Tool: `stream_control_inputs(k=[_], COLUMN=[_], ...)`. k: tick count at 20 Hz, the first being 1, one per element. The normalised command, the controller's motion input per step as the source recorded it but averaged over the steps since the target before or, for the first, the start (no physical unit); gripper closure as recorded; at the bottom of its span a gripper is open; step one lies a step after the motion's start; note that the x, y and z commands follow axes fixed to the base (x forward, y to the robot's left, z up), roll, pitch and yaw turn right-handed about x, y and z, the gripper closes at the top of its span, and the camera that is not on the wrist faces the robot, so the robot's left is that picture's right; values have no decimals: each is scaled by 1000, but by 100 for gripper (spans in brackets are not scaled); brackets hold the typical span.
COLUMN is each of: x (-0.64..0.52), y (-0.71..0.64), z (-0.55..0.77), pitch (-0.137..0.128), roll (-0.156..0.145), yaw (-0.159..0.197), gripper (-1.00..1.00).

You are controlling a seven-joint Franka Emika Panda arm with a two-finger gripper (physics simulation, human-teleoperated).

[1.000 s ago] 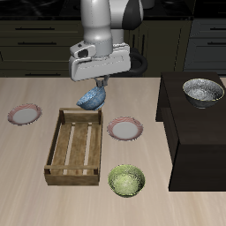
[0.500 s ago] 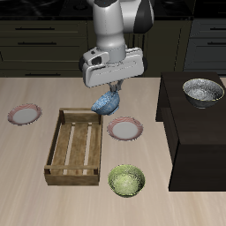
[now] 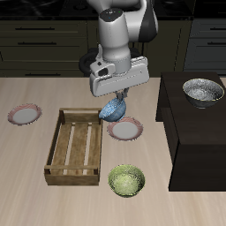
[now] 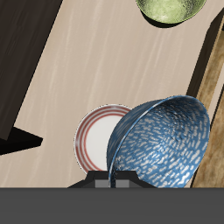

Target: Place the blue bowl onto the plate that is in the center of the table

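Note:
My gripper is shut on the rim of the blue bowl and holds it tilted in the air, just above the back edge of the plate in the middle of the table. In the wrist view the blue bowl hangs on its side, its speckled inside showing, and partly covers the red-rimmed plate below it. The fingertips show at the bottom of the view, at the bowl's rim.
A wooden crate stands beside the plate. A green-yellow bowl sits nearer the front edge. A second plate lies beyond the crate. A dark cabinet block carries a grey metallic bowl.
The gripper has carried the blue bowl sideways from above the crate's back edge toward the centre plate and lowered it slightly.

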Motion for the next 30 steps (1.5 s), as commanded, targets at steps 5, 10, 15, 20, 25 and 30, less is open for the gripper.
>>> stream_control_inputs(k=[5,10,15,20,25,30], x=[43,11,40,39,-30,13], y=[-66,61,95,16,288,190], z=[-296,-234,-189,-293,-245,-258], pitch=[40,35,28,53,30,34], roll=[-13,8,17,9,27,23], yaw=[11,9,11,10,44,30], gripper=[100,100,100,100,100,100])
